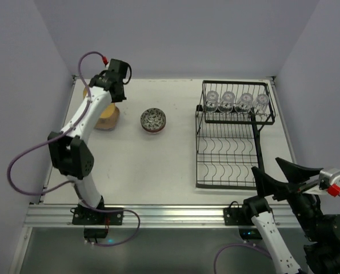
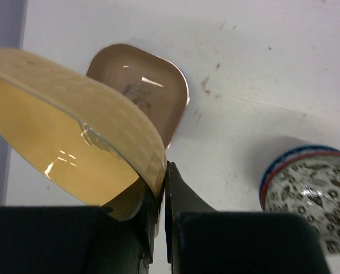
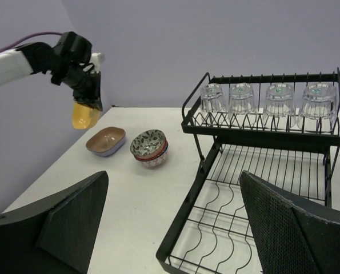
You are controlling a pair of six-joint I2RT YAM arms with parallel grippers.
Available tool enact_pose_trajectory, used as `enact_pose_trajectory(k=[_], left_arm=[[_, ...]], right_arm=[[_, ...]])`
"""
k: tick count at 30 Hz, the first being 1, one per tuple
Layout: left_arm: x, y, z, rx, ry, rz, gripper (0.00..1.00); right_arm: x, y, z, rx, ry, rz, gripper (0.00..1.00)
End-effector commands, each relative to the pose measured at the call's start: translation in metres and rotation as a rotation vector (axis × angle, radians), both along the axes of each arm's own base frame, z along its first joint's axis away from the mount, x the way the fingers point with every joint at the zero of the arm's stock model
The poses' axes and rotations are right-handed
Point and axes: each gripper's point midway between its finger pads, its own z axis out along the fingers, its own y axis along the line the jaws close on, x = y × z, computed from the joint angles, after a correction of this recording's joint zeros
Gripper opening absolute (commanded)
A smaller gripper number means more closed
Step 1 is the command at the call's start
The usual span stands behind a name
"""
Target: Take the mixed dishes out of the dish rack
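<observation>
My left gripper (image 1: 114,77) is shut on the rim of a yellow plate (image 2: 72,148) and holds it in the air at the far left. Directly below it, a brown plate (image 2: 141,85) lies on a lavender one (image 3: 108,149) on the table. The held plate also shows in the right wrist view (image 3: 84,116). A stack of patterned bowls (image 1: 153,120) stands right of the plates. The black dish rack (image 1: 196,142) has several upturned clear glasses (image 1: 236,101) on its upper shelf; its lower slots are bare. My right gripper (image 3: 175,194) is open and empty at the rack's near right corner.
Purple walls close in the table on the left, back and right. The metal rail (image 1: 158,214) with the arm bases runs along the near edge. The left arm's purple cable (image 1: 21,165) loops out past the table's left edge.
</observation>
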Motion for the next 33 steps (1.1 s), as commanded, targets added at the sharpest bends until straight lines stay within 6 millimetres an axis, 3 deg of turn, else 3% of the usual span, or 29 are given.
enact_pose_trajectory(k=[1,4,10,16,22,25,27,28,29,32,33], left_arm=[[0.012,0.021,-0.037,0.038,0.260,-0.068,0.00],[0.035,0.031,-0.048,-0.007,0.296,-0.086,0.00],[0.047,0.057,-0.086,0.013,0.374,-0.039,0.00],[0.048,0.057,-0.106,0.058,0.416,-0.048,0.00],[0.049,0.044,-0.115,0.123,0.433,-0.079,0.00],[0.047,0.043,-0.117,0.135,0.440,-0.078,0.09],[0.046,0.045,-0.116,0.142,0.441,-0.071,0.22],[0.046,0.048,-0.114,0.156,0.436,-0.053,0.30],[0.045,0.050,-0.112,0.163,0.436,-0.046,0.46],[0.041,0.057,-0.097,0.187,0.413,-0.003,0.74],[0.040,0.058,-0.085,0.187,0.386,0.004,0.77]], right_arm=[[0.011,0.007,0.007,0.003,-0.008,0.020,0.99],[0.013,0.006,0.004,-0.007,-0.012,0.010,0.99],[0.019,0.008,-0.003,-0.035,0.002,0.019,0.99],[0.022,0.015,-0.004,-0.039,-0.001,0.049,0.99],[0.024,0.016,-0.009,-0.040,0.004,0.057,0.99],[0.021,0.016,-0.008,-0.040,-0.005,0.058,0.99],[0.021,0.016,-0.008,-0.039,-0.008,0.058,0.99],[0.020,0.016,-0.008,-0.039,-0.008,0.060,0.99],[0.021,0.017,-0.008,-0.039,-0.004,0.063,0.99],[0.023,0.018,-0.009,-0.038,0.003,0.065,0.99],[0.023,0.018,-0.009,-0.036,0.005,0.067,0.99]])
